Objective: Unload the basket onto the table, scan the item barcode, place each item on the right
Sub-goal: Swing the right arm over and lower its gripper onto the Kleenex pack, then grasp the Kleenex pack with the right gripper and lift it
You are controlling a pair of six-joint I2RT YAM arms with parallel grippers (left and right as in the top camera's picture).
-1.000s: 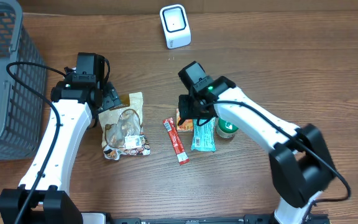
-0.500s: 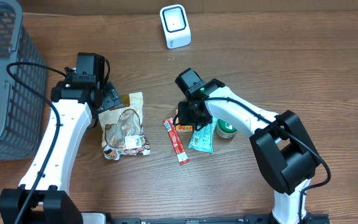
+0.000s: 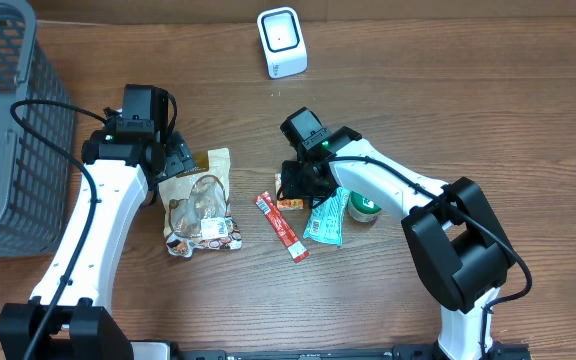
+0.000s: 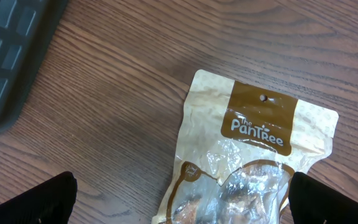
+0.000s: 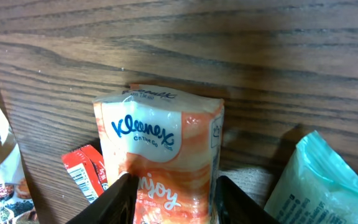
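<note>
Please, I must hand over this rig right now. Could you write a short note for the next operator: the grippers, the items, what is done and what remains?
Left gripper: open, empty, above the PanTree snack pouch.
Right gripper: part open around the Kleenex pack, one finger on each side.
Scanner: at the far edge of the table, well apart from the pack.
Beside the pack: red stick, teal packet.
Done: right gripper set around the pack.
Left: grip the pack, lift it, find its barcode, show it to the scanner.

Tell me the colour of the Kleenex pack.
Kleenex pack: orange and white, blue lettering; best in right wrist view.
</note>
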